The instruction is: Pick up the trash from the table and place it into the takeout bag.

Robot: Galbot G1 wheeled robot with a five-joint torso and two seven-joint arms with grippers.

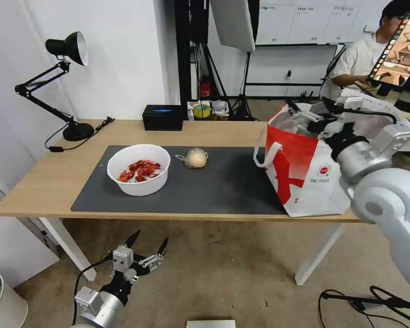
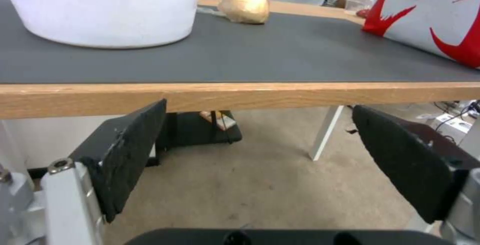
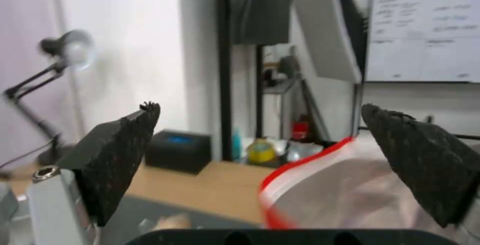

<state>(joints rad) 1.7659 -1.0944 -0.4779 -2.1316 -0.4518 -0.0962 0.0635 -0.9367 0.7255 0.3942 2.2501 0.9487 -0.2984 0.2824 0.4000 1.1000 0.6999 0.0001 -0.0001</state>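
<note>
Two pale grey-white arms, built of smooth rounded shells with fat cylindrical joints. Left gripper (image 1: 148,246) tipped with two black pointed fingers (image 2: 131,151) of rough, foam-like padding, bolted to white brackets with a silver hex screw at the base. A small square white block behind them, a black cable looping off the silver wrist drum. Right gripper (image 3: 260,162) of the same make: black textured wedge pads on pale brackets, one round screw head, a black bar with dimples across the wrist camera's foot.
</note>
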